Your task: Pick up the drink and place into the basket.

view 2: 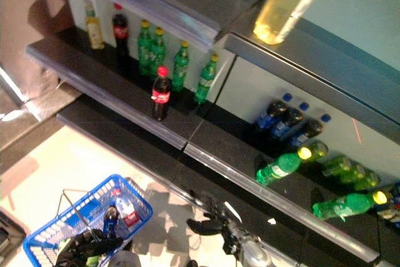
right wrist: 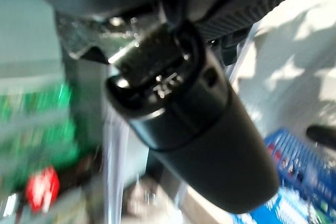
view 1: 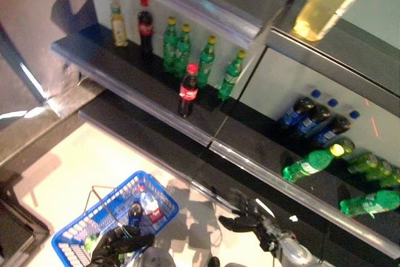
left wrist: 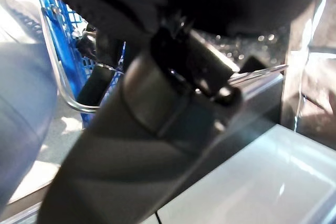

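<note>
Gripping the blue basket (view 1: 75, 232) handle with curled left hand (view 1: 115, 242); right hand (view 1: 247, 220) empty, fingers loosely spread below shelf (view 1: 144, 101); cola bottle (view 1: 188, 89) upright at shelf's front edge.

Two head views, side by side, looking steeply down: shelves (view 1: 187, 123) from 9 to 3 o'clock, basket (view 1: 75, 236) at 7 o'clock. Both wrist views very close, largely blocked by dark bulk; each glimpses the basket beyond, shared with the head views.
</note>
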